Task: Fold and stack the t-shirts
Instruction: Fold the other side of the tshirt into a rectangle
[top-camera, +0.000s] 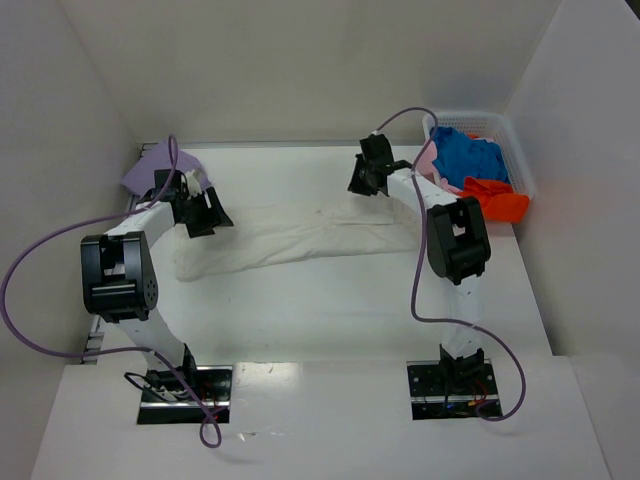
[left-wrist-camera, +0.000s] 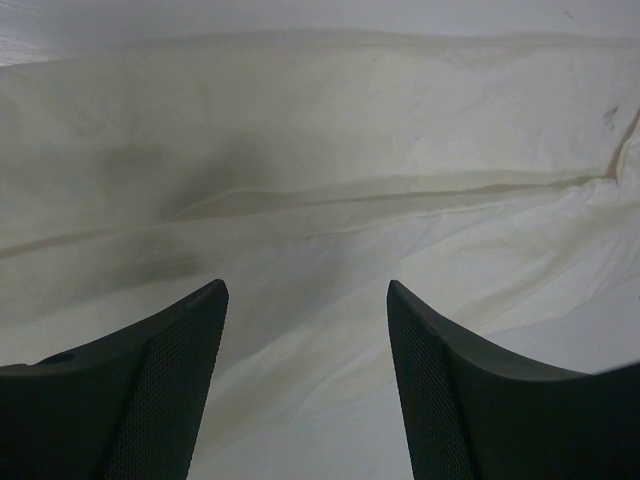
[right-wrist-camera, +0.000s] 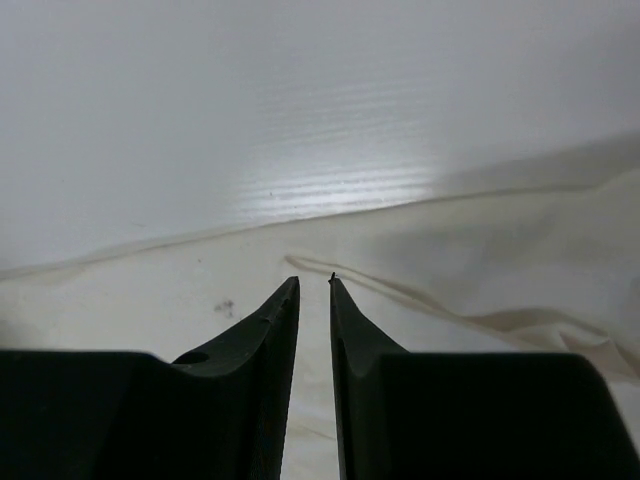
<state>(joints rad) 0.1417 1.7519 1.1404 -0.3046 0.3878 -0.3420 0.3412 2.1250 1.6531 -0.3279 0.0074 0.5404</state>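
Cloth: off-white t-shirt (top-camera: 300, 235) lies on the white table (top-camera: 330, 310) as a long, flattened band. It is matte and thin, with soft creases and a raised seam line along its length. A few faint grey smudges show on it.

Left gripper (left-wrist-camera: 306, 290): jaws spread wide, nothing between them. Its fingers (left-wrist-camera: 170, 390) are black and wedge-shaped, with a fine mesh-textured inner face. The off-white cloth fills the view directly below and ahead of the tips. No contact is visible. A folded lavender t-shirt (top-camera: 148, 168) sits just behind and to the left of this gripper.

Right gripper (right-wrist-camera: 313, 282): the smooth black fingers are drawn almost together, leaving only a thin slit. No cloth is seen in the slit, though I cannot tell whether an edge is pinched at the tips. The shirt's far hem runs just ahead of the tips, with bare table beyond it.

To the right of this gripper is a white mesh basket (top-camera: 520, 165). It holds bunched blue (top-camera: 470, 155), orange-red (top-camera: 500, 203) and pale pink (top-camera: 428, 160) shirts.

Arm pose: both elbows are raised. The left forearm reaches forward over the shirt's left end. The right forearm angles forward and inward to the shirt's far edge.
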